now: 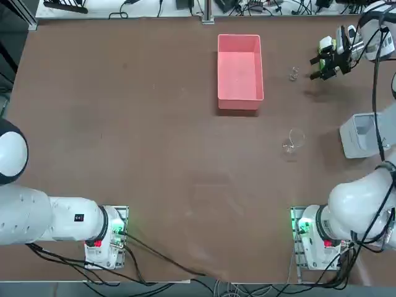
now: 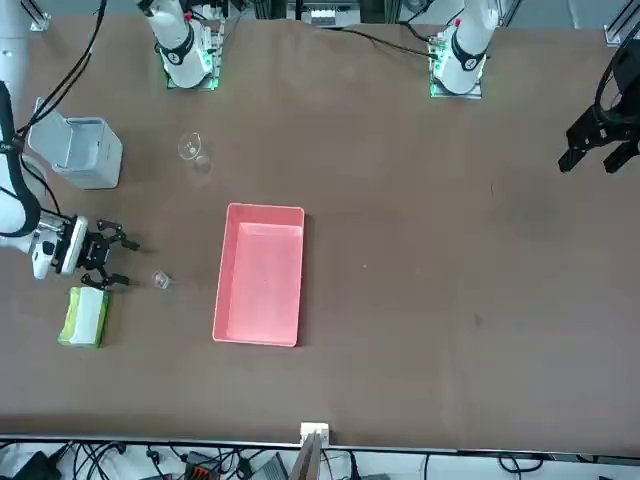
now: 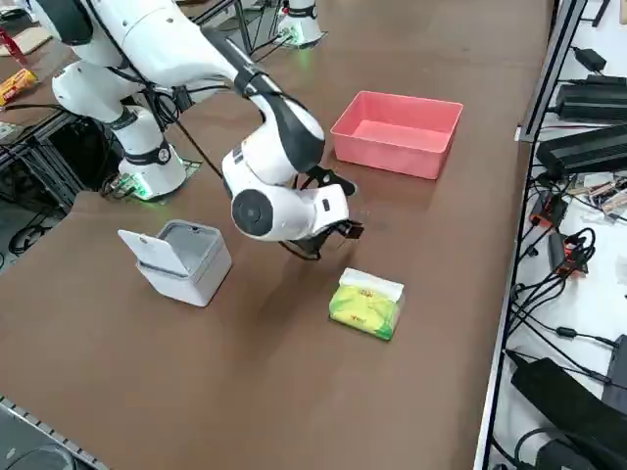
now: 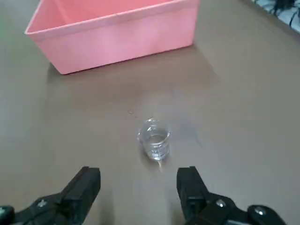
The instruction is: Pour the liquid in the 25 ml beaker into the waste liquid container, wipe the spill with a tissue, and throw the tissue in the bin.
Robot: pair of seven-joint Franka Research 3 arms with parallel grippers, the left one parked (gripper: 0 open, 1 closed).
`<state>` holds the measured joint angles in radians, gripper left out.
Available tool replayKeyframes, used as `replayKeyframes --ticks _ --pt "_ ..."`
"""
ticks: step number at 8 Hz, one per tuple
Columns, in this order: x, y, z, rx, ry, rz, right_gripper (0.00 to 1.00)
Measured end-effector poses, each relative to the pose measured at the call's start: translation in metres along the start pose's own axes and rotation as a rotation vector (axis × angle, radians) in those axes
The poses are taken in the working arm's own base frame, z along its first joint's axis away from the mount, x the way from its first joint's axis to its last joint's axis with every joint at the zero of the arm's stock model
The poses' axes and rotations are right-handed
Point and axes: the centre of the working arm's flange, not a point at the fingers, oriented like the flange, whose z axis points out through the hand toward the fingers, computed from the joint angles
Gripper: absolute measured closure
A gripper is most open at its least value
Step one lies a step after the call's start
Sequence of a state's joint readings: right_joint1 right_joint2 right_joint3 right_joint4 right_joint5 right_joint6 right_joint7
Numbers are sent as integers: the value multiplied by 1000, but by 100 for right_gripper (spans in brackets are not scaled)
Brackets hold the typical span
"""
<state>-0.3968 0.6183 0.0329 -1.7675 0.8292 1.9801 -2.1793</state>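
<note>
The 25 ml beaker (image 4: 153, 139) is a tiny clear glass standing upright on the brown table, with clear liquid in it. It also shows as a small glint (image 1: 293, 74) to the right of the tray and again in the front view (image 2: 160, 280). My right gripper (image 4: 139, 183) is open, low over the table, just short of the beaker, with nothing between its fingers (image 4: 86, 185). The same gripper (image 1: 316, 68) shows in the top view and in the front view (image 2: 124, 262). The waste liquid container (image 1: 240, 99) is a pink low-walled tray beyond the beaker (image 4: 117, 42). The tissue is on the table near the gripper.
A larger clear beaker (image 1: 294, 141) stands nearer the robot's base. A green tissue pack (image 2: 85, 315) lies beside my gripper, away from the tray (image 3: 367, 304). A white bin (image 3: 181, 259) with its lid up sits at the table's right side (image 1: 359, 135).
</note>
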Motion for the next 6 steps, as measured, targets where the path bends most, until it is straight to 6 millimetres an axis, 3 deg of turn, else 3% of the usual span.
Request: replayKeyframes --ticks 6 --pt "-29 16 15 -1 97 -96 0"
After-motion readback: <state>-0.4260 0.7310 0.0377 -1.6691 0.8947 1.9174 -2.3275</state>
